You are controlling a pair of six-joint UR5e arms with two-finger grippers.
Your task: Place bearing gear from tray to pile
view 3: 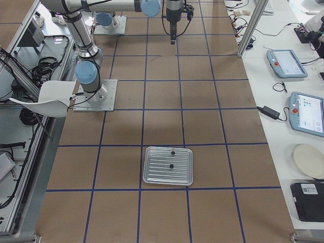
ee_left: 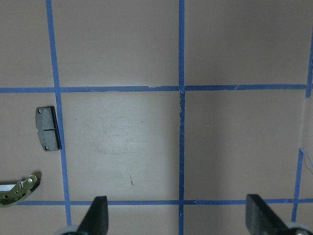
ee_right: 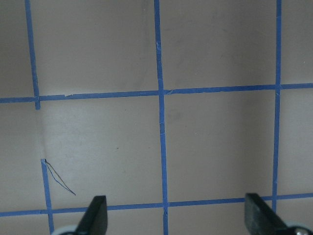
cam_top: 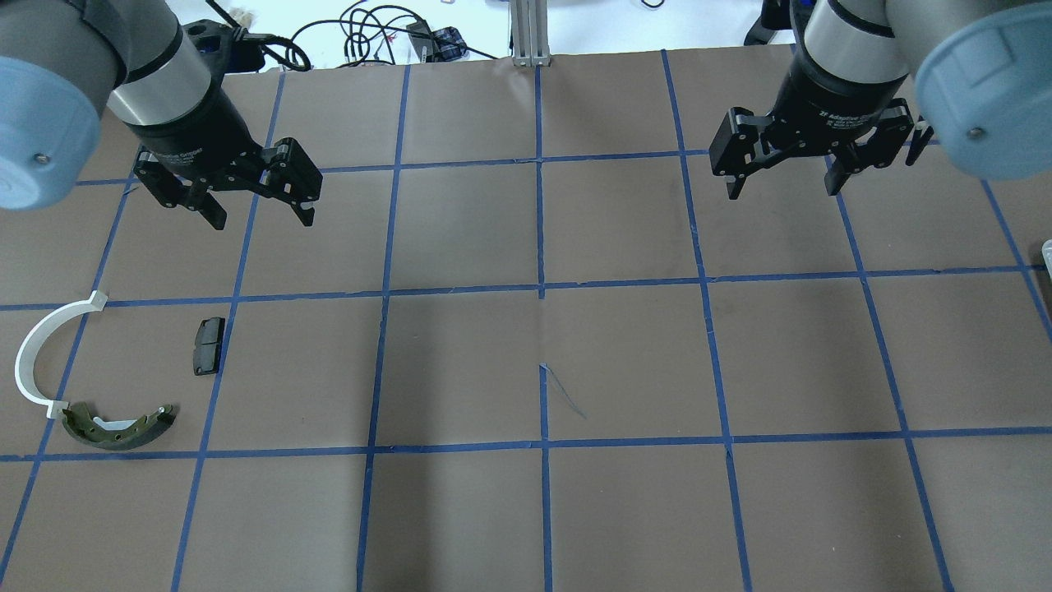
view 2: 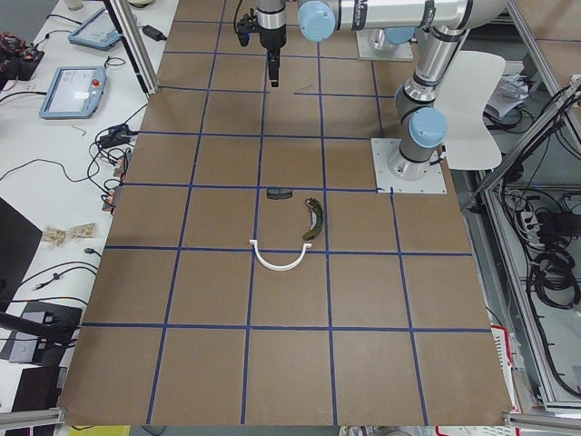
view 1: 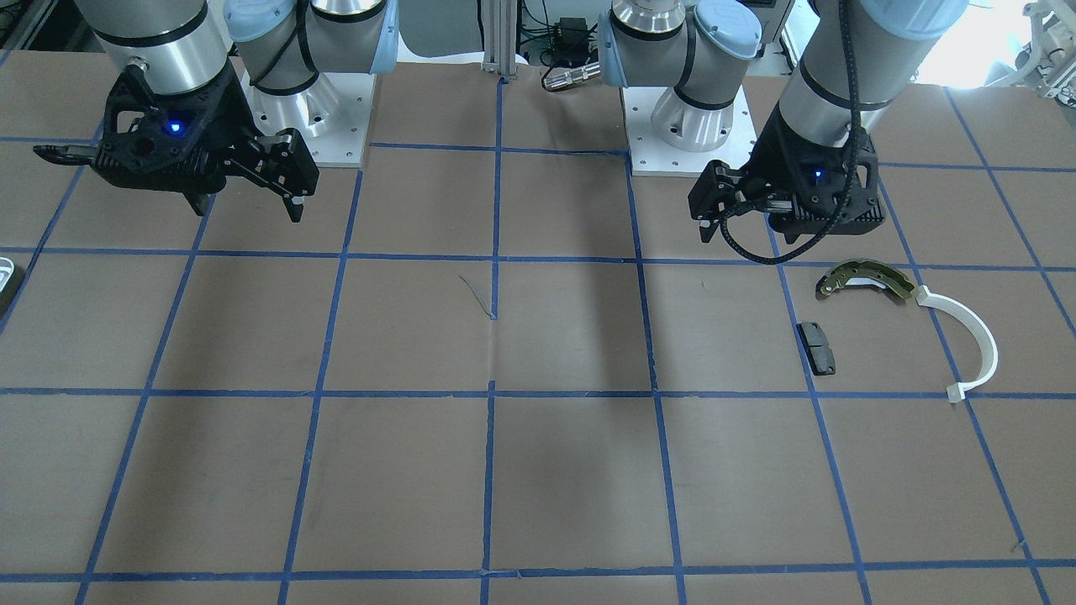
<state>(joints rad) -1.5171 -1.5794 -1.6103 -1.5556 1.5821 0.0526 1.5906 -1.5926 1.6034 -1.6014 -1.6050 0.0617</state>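
Note:
The pile lies on the table's left side: an olive brake shoe [cam_top: 119,427], a white plastic arc [cam_top: 37,353] and a dark pad [cam_top: 209,345]. They also show in the front view as shoe [view 1: 866,277], arc [view 1: 967,336] and pad [view 1: 816,347]. A metal tray [view 3: 152,177] holds two small dark round parts [view 3: 171,165]; I cannot tell which is the bearing gear. My left gripper [cam_top: 259,205] hangs open and empty beyond the pad. My right gripper [cam_top: 785,189] hangs open and empty over bare table, far from the tray.
Brown table with a blue tape grid. The tray's edge [cam_top: 1048,251] just shows at the overhead view's right border. Arm bases [view 1: 685,126] stand at the robot's side. Cables and tablets lie on the white bench [view 3: 283,61] beyond the table.

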